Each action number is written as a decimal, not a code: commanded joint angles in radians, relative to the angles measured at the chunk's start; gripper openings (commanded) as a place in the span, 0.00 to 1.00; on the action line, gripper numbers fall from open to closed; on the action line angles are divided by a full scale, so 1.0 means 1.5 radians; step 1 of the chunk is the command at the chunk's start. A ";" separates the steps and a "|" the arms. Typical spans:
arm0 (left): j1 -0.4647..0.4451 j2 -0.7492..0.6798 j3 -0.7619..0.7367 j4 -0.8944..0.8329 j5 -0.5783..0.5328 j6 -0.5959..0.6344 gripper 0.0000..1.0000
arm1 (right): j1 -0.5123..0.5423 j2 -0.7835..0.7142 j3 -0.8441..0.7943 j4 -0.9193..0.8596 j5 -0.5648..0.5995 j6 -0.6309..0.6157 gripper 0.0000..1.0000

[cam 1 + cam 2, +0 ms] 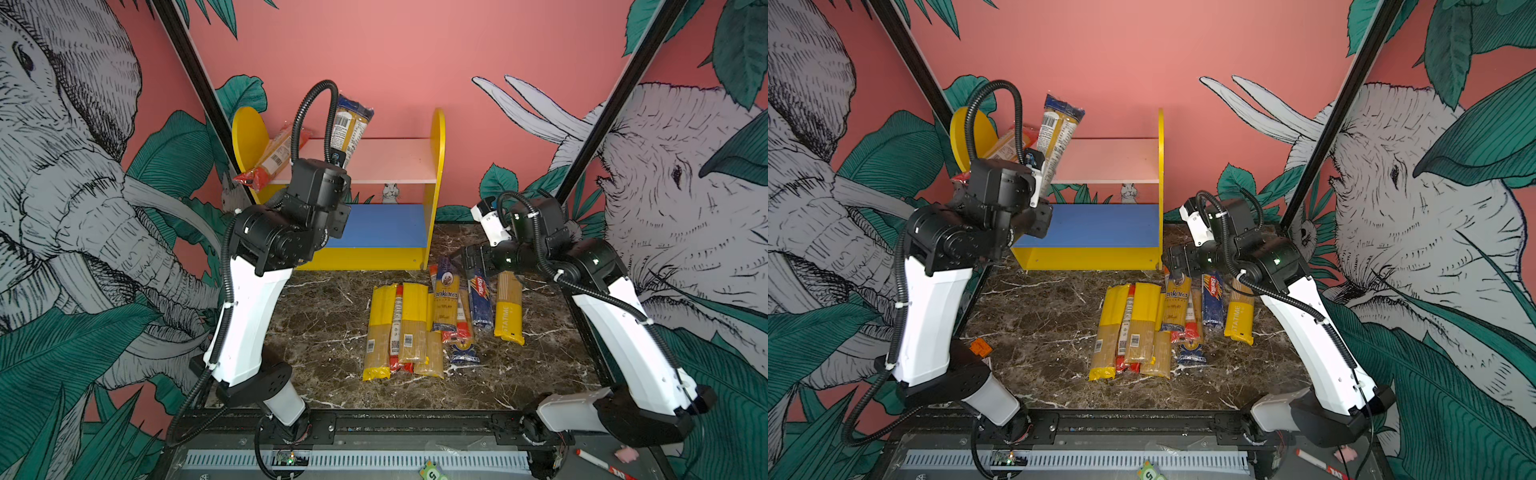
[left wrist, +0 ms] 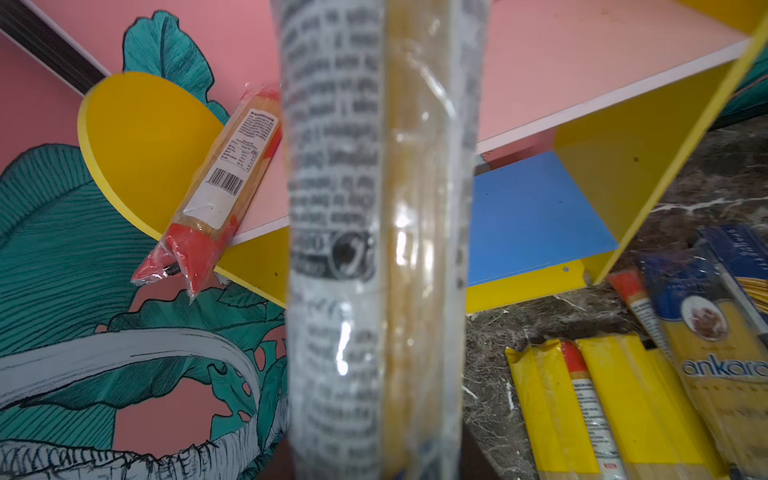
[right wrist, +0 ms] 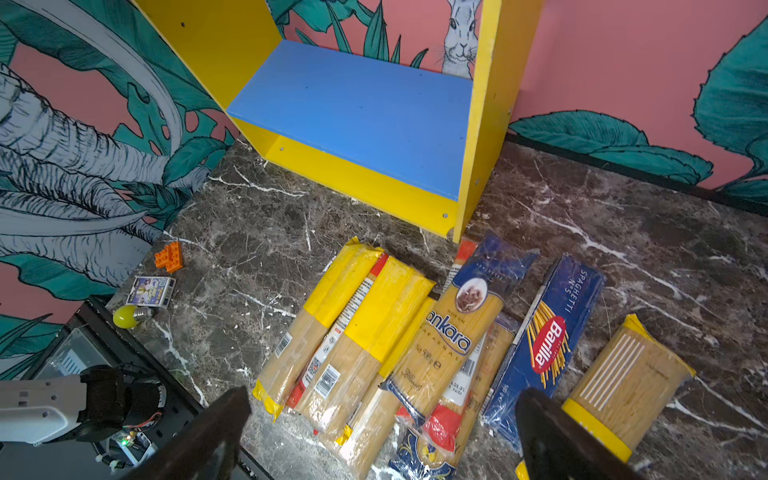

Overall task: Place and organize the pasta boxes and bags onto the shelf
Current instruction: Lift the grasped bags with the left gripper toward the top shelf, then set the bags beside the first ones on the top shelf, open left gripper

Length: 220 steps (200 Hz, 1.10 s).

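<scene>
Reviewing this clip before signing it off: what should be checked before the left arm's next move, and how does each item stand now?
1. Left end effector shut on the blue-ended bag: ok.
2. Held bag laid level for placing: not ok, it stands steeply tilted.
3. Free room on the pink upper board: ok.
4. Red-ended bag fully on that board: not ok, its red end overhangs the front edge.
5. Right end effector open, above the loose packs: ok.
6. Blue lower board unobstructed: ok.
</scene>
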State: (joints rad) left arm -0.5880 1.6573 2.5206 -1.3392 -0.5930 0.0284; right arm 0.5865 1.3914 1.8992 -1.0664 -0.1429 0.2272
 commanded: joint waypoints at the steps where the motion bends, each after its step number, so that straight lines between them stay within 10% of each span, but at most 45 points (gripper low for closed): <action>1: 0.062 -0.003 0.052 0.154 0.053 0.040 0.00 | 0.010 0.036 0.041 0.028 0.005 -0.016 0.99; 97: 0.227 0.130 0.130 0.282 0.202 0.099 0.00 | 0.027 0.203 0.181 0.053 0.077 0.013 0.99; 220: 0.287 0.175 0.132 0.316 0.197 0.167 0.03 | 0.032 0.341 0.346 -0.023 0.091 0.036 0.99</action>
State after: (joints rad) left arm -0.1837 1.9461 2.6640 -1.0454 -0.2775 0.2630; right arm 0.6281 1.9190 2.4210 -1.0843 -0.0307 0.2619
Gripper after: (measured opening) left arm 0.343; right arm 0.989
